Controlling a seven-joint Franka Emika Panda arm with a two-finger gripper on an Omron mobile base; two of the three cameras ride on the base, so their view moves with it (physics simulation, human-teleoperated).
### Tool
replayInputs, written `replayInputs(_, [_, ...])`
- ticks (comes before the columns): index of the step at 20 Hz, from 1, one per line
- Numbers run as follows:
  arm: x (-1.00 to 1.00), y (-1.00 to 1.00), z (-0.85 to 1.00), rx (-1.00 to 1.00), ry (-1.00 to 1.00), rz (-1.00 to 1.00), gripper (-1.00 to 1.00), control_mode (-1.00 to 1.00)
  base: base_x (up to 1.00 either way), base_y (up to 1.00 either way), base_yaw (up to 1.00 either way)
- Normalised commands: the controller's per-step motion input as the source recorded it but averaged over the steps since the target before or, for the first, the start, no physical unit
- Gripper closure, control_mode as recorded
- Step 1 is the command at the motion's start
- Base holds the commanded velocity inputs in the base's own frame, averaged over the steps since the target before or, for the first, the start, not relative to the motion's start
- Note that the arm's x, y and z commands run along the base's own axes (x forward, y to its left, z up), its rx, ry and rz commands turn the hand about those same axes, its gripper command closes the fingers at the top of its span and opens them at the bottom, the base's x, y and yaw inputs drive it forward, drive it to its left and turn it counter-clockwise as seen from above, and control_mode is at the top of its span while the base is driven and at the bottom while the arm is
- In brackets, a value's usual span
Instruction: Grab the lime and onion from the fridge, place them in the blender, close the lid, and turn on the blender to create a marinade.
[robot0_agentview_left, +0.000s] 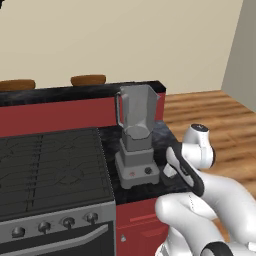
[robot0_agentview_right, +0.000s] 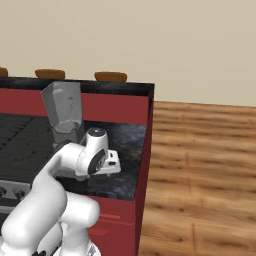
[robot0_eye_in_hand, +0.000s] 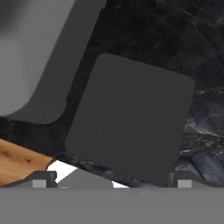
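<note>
One white robot arm reaches low over a dark marbled counter (robot0_agentview_left: 165, 132). Its gripper (robot0_eye_in_hand: 111, 179) hangs with jaws spread wide and nothing between them, directly above the lid (robot0_eye_in_hand: 131, 120), a dark squarish cap lying flat on the counter just beside the blender (robot0_agentview_left: 136, 137). The blender's translucent jar stands uncapped on its base, next to a black stove (robot0_agentview_left: 50, 170).

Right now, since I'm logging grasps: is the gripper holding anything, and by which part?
Nothing is held. The gripper stands open above the lid, which lies flat on the counter beside the blender.
</note>
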Motion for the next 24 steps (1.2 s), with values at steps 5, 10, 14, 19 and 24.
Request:
replayInputs(5, [0.0,0.0,-0.25,0.0,0.0,0.0,-1.0,-1.0,0.0,0.0,0.0])
replayInputs(10, [0.0,0.0,-0.22,0.0,0.0,0.0,-1.0,-1.0,0.0,0.0,0.0])
replayInputs(14, [0.0,0.0,-0.24,0.0,0.0,0.0,-1.0,-1.0,0.0,0.0,0.0])
replayInputs(19, [0.01,0.0,-0.22,0.0,0.0,0.0,-1.0,-1.0,0.0,0.0,0.0])
replayInputs(24, [0.03,0.0,-0.23,0.0,0.0,0.0,-1.0,-1.0,0.0,0.0,0.0])
